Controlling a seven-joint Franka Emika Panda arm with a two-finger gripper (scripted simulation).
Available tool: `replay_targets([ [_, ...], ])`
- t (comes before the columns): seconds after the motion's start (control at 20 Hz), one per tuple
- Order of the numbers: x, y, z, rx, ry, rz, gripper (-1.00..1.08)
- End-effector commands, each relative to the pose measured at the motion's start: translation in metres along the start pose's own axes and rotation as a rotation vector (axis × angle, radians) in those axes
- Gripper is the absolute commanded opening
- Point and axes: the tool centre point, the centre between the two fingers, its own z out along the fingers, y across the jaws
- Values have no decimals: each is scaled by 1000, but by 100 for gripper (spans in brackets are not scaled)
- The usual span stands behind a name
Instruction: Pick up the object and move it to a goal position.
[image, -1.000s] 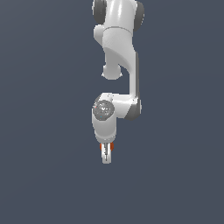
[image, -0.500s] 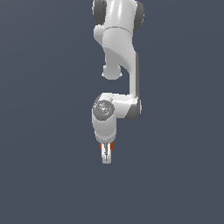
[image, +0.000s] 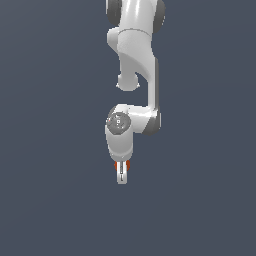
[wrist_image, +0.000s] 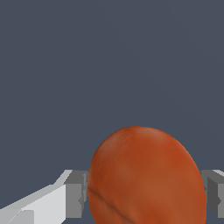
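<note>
The white robot arm (image: 135, 60) hangs down over a plain dark gray background. At its tip, the tool (image: 121, 172) is pinching the small orange-red ball (wrist_image: 146, 177). The ball sits right between the two gray fingers (wrist_image: 75, 194), touching both. From outside, only a bit of orange shows.

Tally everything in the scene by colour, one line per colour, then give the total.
Orange-red: 1, the ball, held between the fingers of the claw.
White: 1, the robot arm with its claw.
Total: 2.
</note>
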Motion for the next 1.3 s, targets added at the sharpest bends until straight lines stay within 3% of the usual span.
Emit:
replay_targets([
  [0.0, -1, 6, -1, 1, 0, -1, -100],
  [0.4, -7, 39, -4, 1, 0, -1, -100],
  [1.25, -24, 144, -12, 1, 0, -1, -100],
])
